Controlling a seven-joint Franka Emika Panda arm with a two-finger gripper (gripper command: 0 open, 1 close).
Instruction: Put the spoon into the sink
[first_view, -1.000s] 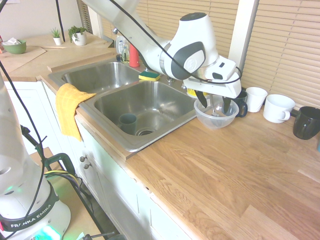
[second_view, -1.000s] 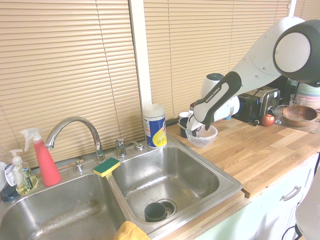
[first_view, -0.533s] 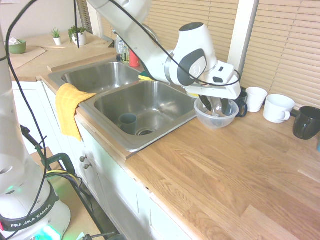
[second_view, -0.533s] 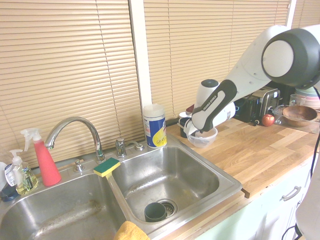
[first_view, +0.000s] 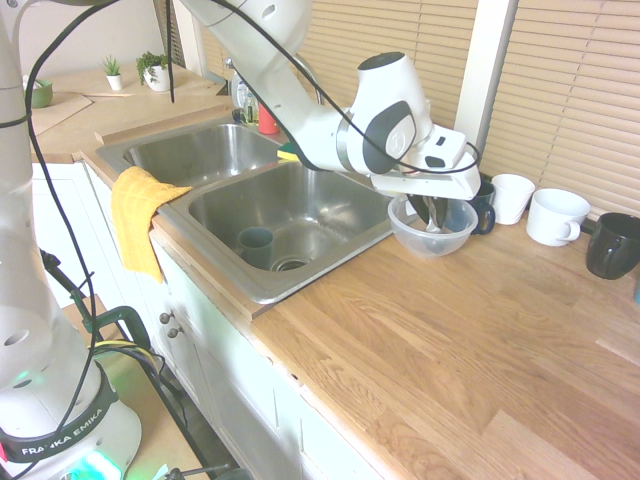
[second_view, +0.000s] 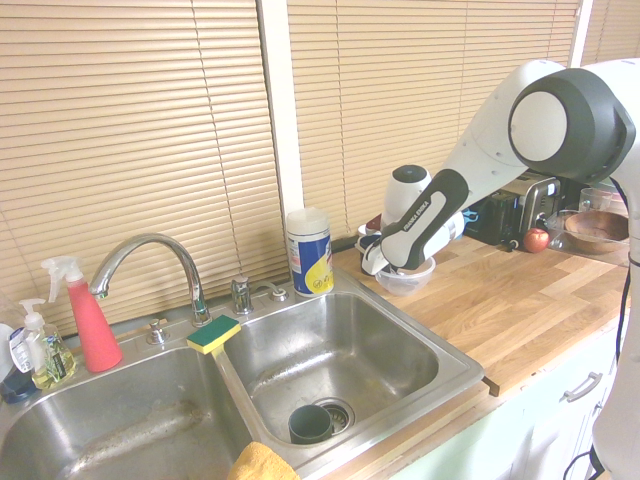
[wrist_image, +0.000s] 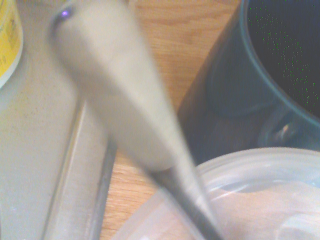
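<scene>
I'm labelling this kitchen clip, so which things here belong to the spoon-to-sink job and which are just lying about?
Job: spoon, standing in the clear bowl; sink; gripper, down in the bowl.

Lying about: yellow cloth, sponge, red spray bottle, white mugs, black mug, cup in the basin.

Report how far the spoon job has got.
Done: the gripper has come down into the clear bowl beside the sink. In hand: its fingers are closing around the spoon, whose handle stands up out of the bowl in the wrist view; a firm grip can't be confirmed. Left: lift the spoon out, carry it over a basin and release it. No spoon lies in the sink.
</scene>
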